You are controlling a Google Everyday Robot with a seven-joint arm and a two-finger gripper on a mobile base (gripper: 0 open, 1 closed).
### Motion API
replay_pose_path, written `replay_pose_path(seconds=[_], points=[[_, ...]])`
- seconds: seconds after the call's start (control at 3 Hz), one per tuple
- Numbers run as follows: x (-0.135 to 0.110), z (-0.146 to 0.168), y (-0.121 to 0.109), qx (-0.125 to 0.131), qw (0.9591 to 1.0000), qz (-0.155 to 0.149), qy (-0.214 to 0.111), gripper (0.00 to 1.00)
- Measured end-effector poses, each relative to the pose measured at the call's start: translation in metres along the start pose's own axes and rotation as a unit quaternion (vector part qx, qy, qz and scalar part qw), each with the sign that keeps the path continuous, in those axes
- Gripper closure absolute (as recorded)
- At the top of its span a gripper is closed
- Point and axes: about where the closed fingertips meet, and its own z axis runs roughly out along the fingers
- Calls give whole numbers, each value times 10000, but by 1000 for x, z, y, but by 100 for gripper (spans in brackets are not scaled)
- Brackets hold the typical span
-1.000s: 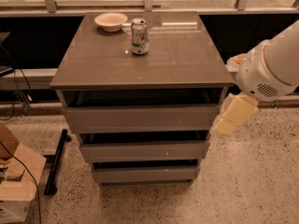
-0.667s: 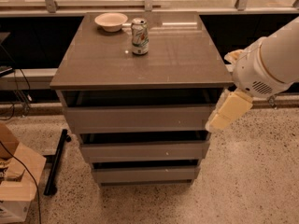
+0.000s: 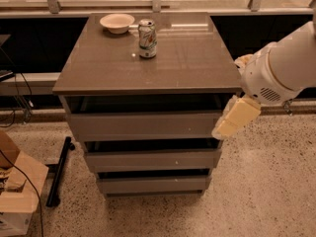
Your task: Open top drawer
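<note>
Grey and matte: logging the top drawer (image 3: 143,125) as the uppermost and widest of three handleless fronts, lying just under the tabletop (image 3: 187,68) at 6 o'clock from its near edge. Seeing a dark strip between that front's upper edge and the tabletop, with the inside too dark to read. Noting the middle drawer (image 3: 153,160) and the bottom drawer (image 3: 153,184) stacking at 6 o'clock below it, each narrower and shorter than the one above, each with its own dark strip on top. Finding the gripper (image 3: 229,122) at 3 o'clock of the top drawer, cream-coloured, hanging tilted off the white arm (image 3: 284,65) and pointing toward 7 o'clock. Placing its lower tip right at the front's right end, touching or just beside it; not managing to tell which. Recording gripper state as open, fingers apart. Spotting a pale bowl (image 3: 117,22) at 11 o'clock on the tabletop, and a drinks can (image 3: 147,38) standing upright at 4 o'clock from the bowl, near it but apart. Marking a speckled floor (image 3: 266,196) all round the cabinet. Observing a black bar (image 3: 59,171) lying on that floor at 9 o'clock of the lower drawers, and a cardboard box (image 3: 27,181) at 8 o'clock in view.
</note>
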Motion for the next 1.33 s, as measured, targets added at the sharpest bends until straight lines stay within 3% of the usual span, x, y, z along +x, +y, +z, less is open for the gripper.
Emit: replay_pose_path(seconds=[0.33,0.67,1.0,1.33], points=[[6,40,-3,-224,9981,213,-532,0],[13,73,3,-499,9951,314,-799,0],[26,106,17,-726,9898,689,-1013,0],[21,140,17,-876,9834,900,-1311,0]])
